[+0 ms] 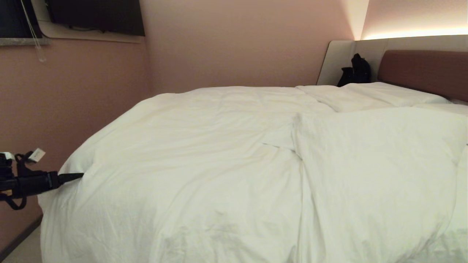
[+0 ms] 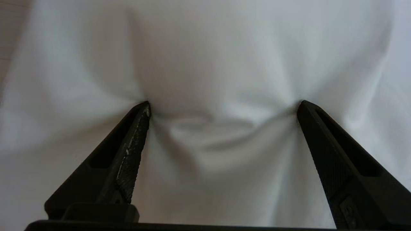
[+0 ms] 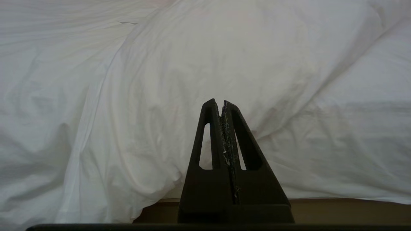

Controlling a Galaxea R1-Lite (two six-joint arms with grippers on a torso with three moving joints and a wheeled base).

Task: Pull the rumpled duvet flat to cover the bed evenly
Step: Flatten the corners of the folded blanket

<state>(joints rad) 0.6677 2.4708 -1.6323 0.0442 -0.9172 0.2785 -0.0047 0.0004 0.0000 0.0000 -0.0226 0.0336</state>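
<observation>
The duvet (image 1: 219,153) lies spread over the bed (image 1: 424,69), creased, with a fold ridge right of centre. At its near-left edge the left tool (image 2: 223,104) stands wide open, both tips pressing into the cloth. The right tool (image 3: 221,103) is closed, empty, near the duvet's hanging edge

Pink walls (image 1: 234,44), dark screen (image 1: 97,16) (wall-mounted), glowing light strip (image 1: 413,33), black bag (image 1: 356,69) in the corner.

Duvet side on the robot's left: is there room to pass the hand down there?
Tight. The left hand sits open against the duvet edge, with only a narrow floor strip between bed and pink wall. The freest surface is the duvet's broad middle, short of the pillows.
</observation>
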